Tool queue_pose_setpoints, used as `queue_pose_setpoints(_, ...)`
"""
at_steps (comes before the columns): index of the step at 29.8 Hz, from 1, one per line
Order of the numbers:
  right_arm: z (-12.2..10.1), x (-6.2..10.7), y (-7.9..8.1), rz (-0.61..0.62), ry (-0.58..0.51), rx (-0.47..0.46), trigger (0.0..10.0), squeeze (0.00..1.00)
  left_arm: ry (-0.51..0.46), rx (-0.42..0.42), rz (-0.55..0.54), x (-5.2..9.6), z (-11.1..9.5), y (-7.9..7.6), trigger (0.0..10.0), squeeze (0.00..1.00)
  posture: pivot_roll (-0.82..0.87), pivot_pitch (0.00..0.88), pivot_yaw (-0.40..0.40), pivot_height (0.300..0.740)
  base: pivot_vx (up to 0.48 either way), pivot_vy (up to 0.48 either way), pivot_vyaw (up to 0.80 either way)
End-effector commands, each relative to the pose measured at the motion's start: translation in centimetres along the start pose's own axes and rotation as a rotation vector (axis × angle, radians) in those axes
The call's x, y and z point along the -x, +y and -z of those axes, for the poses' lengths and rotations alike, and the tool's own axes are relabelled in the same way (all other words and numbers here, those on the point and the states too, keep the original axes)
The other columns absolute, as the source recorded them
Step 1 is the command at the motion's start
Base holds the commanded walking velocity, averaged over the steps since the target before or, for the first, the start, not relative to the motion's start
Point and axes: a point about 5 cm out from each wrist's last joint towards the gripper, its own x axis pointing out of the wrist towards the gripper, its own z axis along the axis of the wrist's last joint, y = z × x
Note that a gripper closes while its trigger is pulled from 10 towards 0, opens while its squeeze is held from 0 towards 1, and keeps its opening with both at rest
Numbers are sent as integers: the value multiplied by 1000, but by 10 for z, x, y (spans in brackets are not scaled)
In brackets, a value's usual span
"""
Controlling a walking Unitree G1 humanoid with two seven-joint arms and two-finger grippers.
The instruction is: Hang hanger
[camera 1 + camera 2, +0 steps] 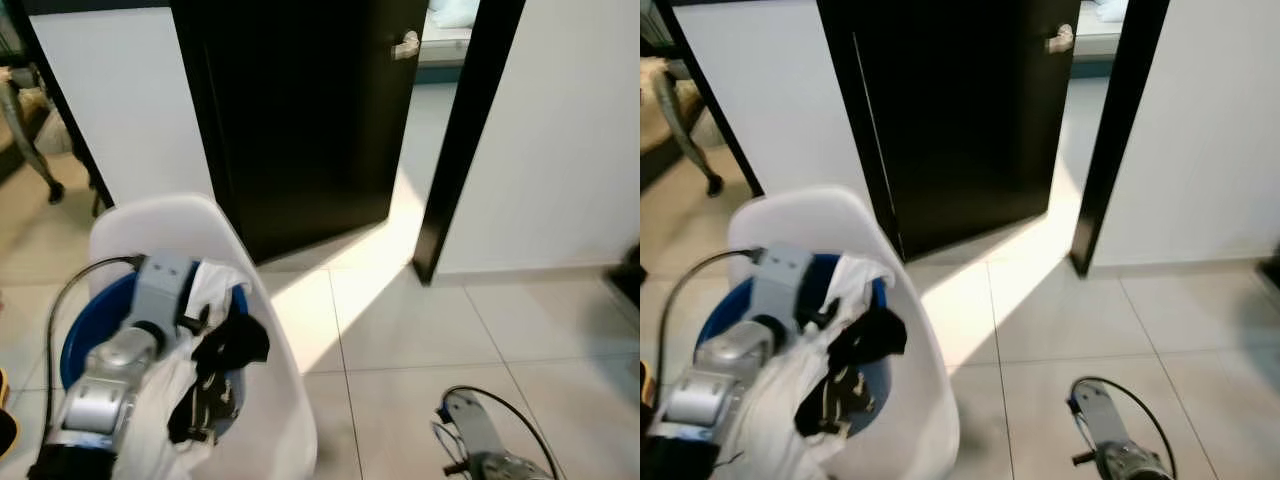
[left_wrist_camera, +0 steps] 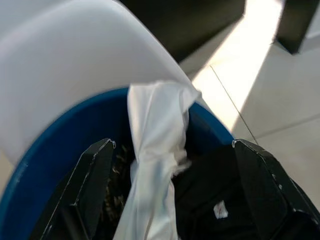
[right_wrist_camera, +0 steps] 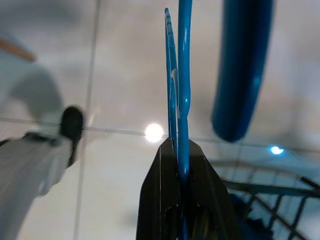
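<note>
The left claw [image 2: 170,195] hangs over a blue basin [image 1: 85,325] that sits on a white chair [image 1: 165,225]. Its two black fingers [image 2: 85,190] stand wide apart, gripping nothing. Between them a white cloth [image 2: 155,150] drapes over the basin's rim, with a black cloth [image 1: 230,345] just beside it inside the basin. From the head, the silver left arm [image 1: 110,370] covers much of the basin, and the white cloth trails along that arm.

The right claw [image 3: 180,185] is pinched tight on a thin blue hanger [image 3: 179,90], which runs straight out from between its fingers. Near the hanger the right wrist view also shows a thicker blue bar [image 3: 240,65], blurred, and dark wire mesh [image 3: 270,200] beside the claw; behind them is a pale tiled surface with bright reflected spots. From the head, the right arm [image 1: 475,430] shows low over the tile floor [image 1: 420,330], well apart from the chair, with a black cable [image 1: 500,405] looping over it.

Beyond the chair stands a black door [image 1: 300,110], ajar, with a metal handle [image 1: 406,45]; sunlight falls through the gap onto the floor. White walls [image 1: 570,130] flank the black door frame [image 1: 465,140]. Past the chair on the robot's left, a furniture leg [image 1: 35,150] stands on the floor.
</note>
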Motion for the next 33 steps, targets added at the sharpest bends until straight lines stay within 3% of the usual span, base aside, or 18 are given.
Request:
queue_pose_setpoints(1,4,-1,10,-26,11,9,10000,0,76,-46,-58,3,17,10,10000,0,-3,0,12,740,0,0,0)
queue_pose_setpoints(12,3,-1,10,-27,11,22,10000,0,172,-2,-172,-1,43,33,10000,0,-7,0,8,740,0,0,0)
queue_pose_setpoints(22,5,-1,9,-24,16,28,10000,0,266,53,-122,-11,58,27,10000,0,-13,0,7,740,0,0,0)
queue_pose_setpoints(31,6,-1,8,-20,20,25,10000,0,371,68,-50,-18,82,12,10000,0,-27,0,10,740,0,0,0)
queue_pose_setpoints(32,6,-1,8,-19,22,25,10000,0,388,73,-34,-17,85,10,6627,0,-27,0,9,740,0,0,0)
queue_pose_setpoints(33,7,-1,8,-18,23,26,10000,0,405,78,-18,-17,89,9,0,0,-27,0,8,740,0,0,0)
